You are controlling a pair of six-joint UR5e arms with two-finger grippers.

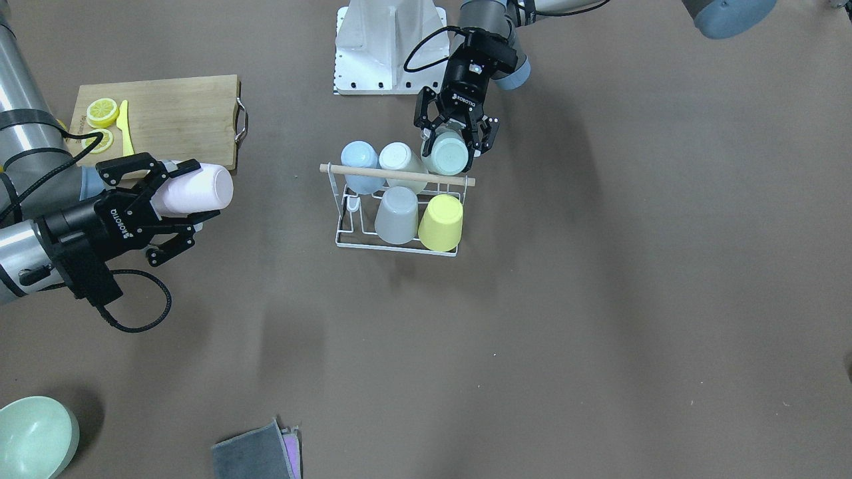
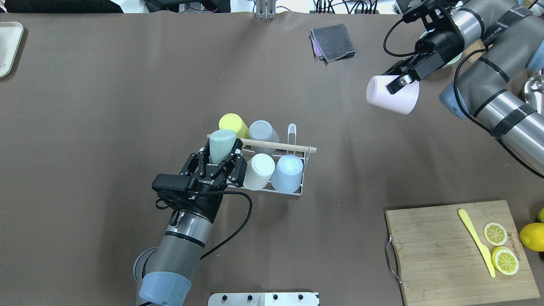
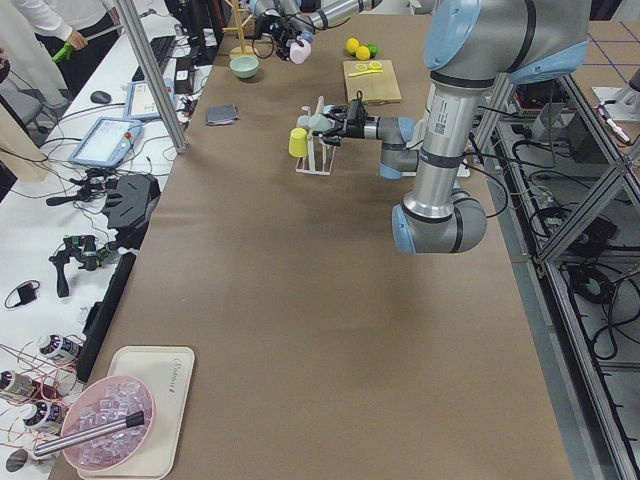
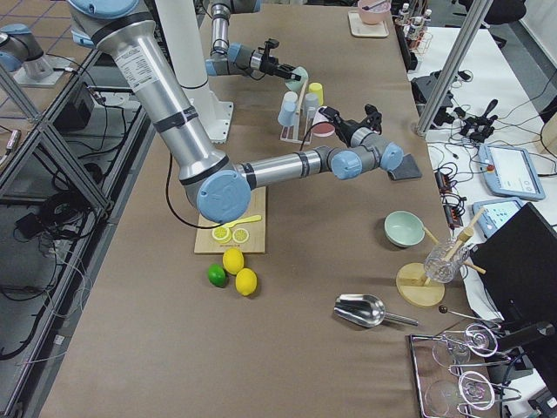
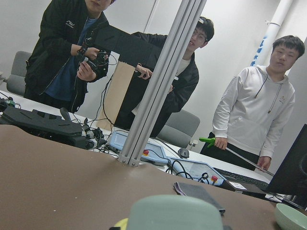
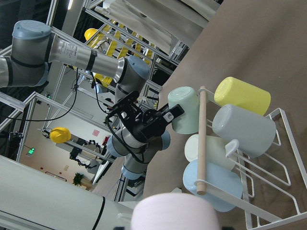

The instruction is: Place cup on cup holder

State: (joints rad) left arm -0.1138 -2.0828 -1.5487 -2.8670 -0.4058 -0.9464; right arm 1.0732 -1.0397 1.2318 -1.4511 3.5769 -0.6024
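Note:
The cup holder (image 1: 346, 236) is a white wire rack with a wooden rod (image 2: 272, 145) across its top, mid-table. Blue (image 1: 359, 159), cream (image 1: 398, 159), grey (image 1: 397, 214) and yellow (image 1: 442, 221) cups sit upside down on it. One prong (image 2: 292, 129) is bare. My left gripper (image 1: 454, 143) is shut on a mint green cup (image 2: 222, 142), held tilted at the rack's end beside the cream cup; it also shows in the right wrist view (image 6: 184, 110). My right gripper (image 2: 397, 80) is shut on a pink cup (image 1: 203, 189), held in the air well away from the rack.
A wooden cutting board (image 1: 180, 113) with lemon slices and a yellow knife lies near the right arm. A mint bowl (image 1: 33, 436) and a folded grey cloth (image 1: 256, 452) lie at the far edge. The white robot base plate (image 1: 389, 46) is behind the rack.

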